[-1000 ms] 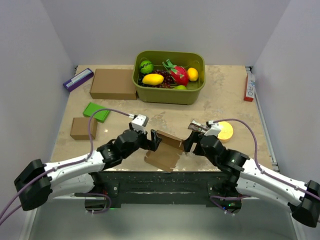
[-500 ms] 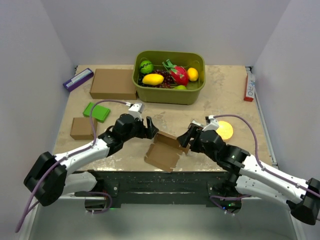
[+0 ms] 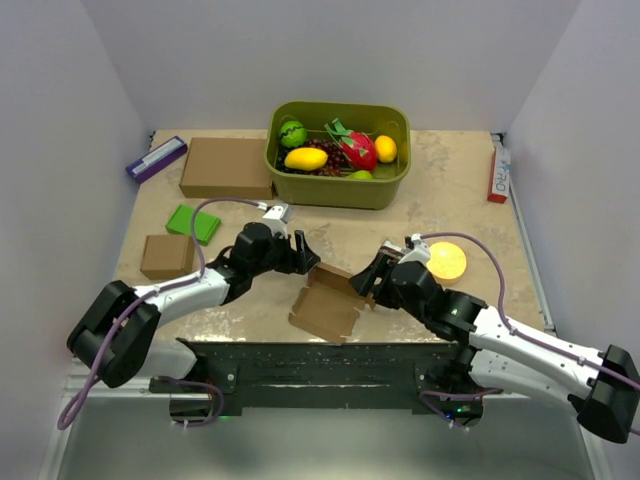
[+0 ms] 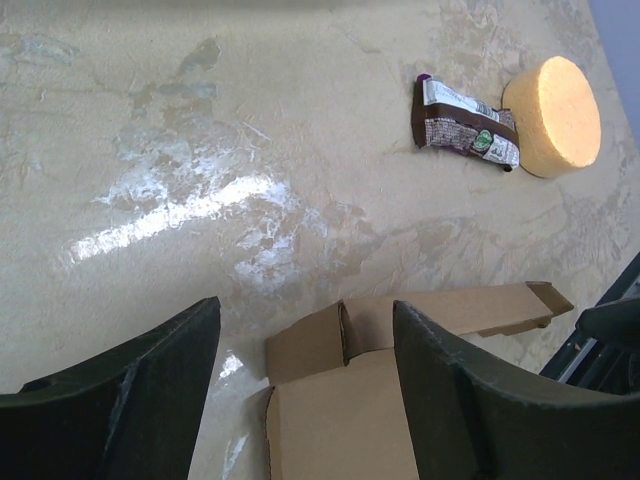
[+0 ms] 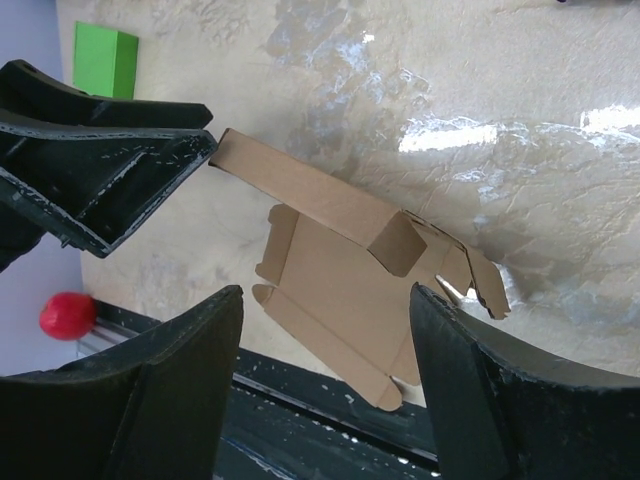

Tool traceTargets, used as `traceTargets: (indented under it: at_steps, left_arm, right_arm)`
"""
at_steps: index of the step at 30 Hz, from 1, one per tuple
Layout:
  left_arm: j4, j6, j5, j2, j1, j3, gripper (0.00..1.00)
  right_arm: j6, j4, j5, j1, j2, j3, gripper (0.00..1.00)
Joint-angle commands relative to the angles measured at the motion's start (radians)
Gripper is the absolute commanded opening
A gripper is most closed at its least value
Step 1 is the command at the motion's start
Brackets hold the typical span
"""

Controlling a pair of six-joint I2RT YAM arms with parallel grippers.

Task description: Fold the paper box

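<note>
Paper box (image 3: 325,305) lies between the two grippers, long far flap raised, held by neither.
Since a second ago the left gripper (image 3: 303,256) has drawn back a little and now stands just beside the left end of the raised flap, while the right gripper (image 3: 366,279) has come closer to its right end. Both have the jaws apart, somewhat narrower than before, with nothing between them. I judge the flap stands up alone, so the next fold can begin.
</note>
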Motion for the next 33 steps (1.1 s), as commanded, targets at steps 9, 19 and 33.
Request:
traceTargets:
  at_steps: [9, 19, 33]
  left_arm:
    - [0.113, -0.042, 0.054, 0.054, 0.008, -0.021, 0.59]
    - [0.176, -0.075, 0.091, 0.057, 0.008, -0.102, 0.39]
    - [0.294, -0.133, 0.103, 0.022, 0.006, -0.246, 0.29]
  right_arm:
    - [0.036, 0.049, 0.019, 0.002, 0.004, -0.026, 0.68]
    - [0.052, 0.051, 0.034, 0.000, 0.001, -0.046, 0.67]
    - [0.084, 0.148, 0.036, 0.000, 0.013, -0.067, 0.67]
